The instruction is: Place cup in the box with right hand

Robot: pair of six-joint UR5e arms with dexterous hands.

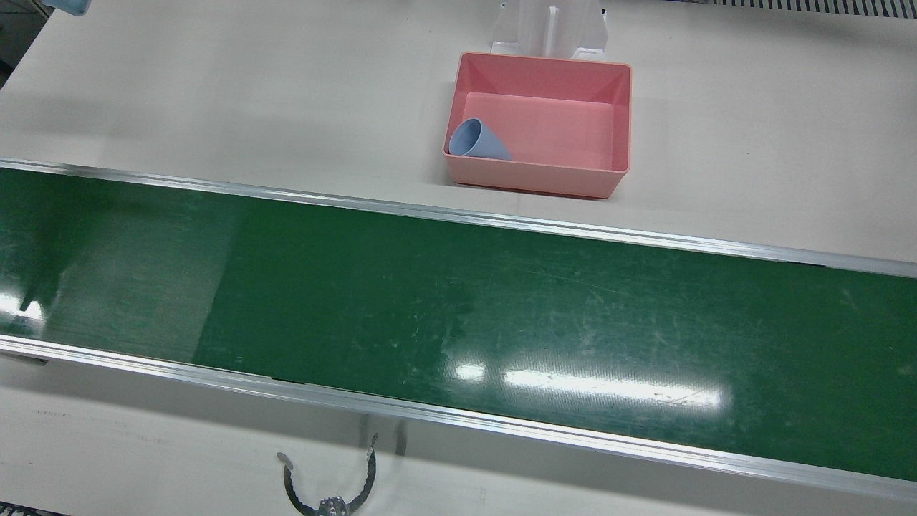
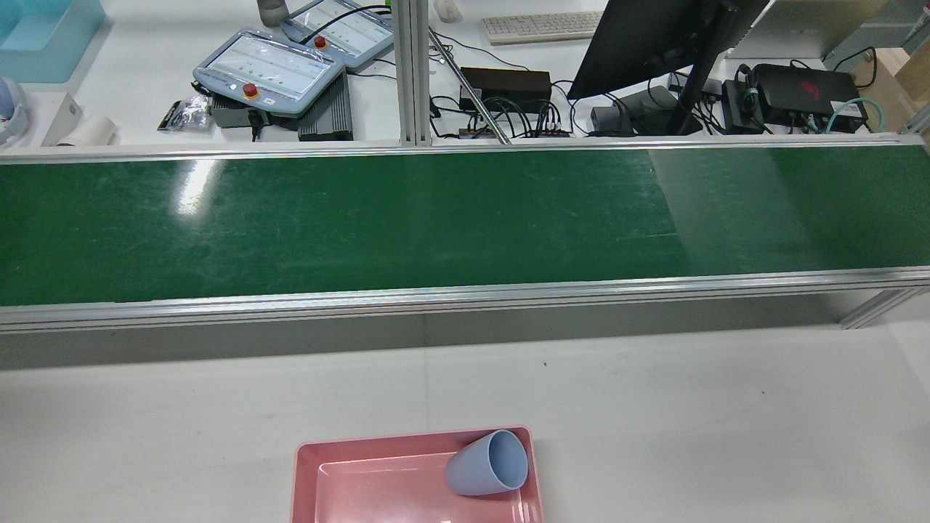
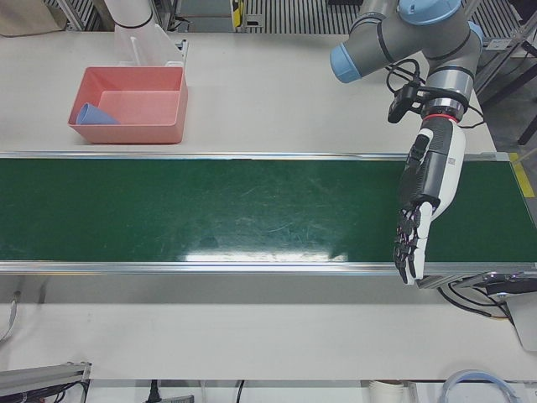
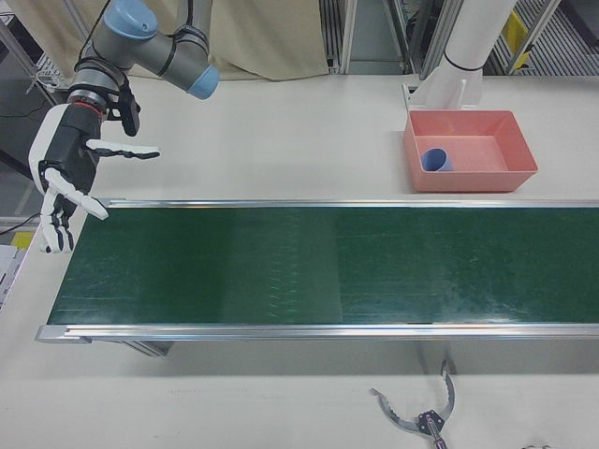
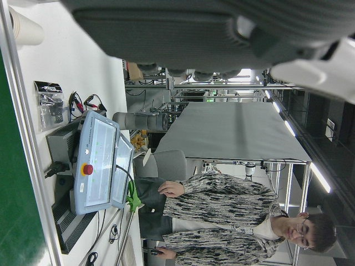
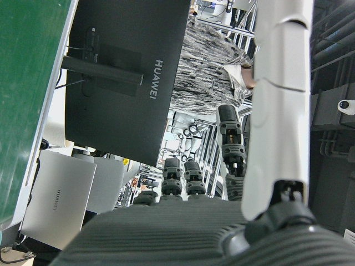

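Note:
A light blue cup (image 1: 476, 140) lies on its side inside the pink box (image 1: 617, 118), in the corner at that view's left. It also shows in the rear view (image 2: 488, 463), the left-front view (image 3: 96, 116) and the right-front view (image 4: 435, 160). My right hand (image 4: 73, 178) is open and empty, far from the box, over the conveyor's end at the right-front view's left. My left hand (image 3: 424, 206) is open and empty, fingers pointing nearly level, over the belt's other end.
The green conveyor belt (image 1: 458, 315) runs across the table between aluminium rails. A white pedestal (image 1: 550, 29) stands just behind the box. Teach pendants (image 2: 269, 69), a monitor (image 2: 654, 36) and cables lie beyond the belt. A metal clamp (image 1: 329, 491) sits on the front table.

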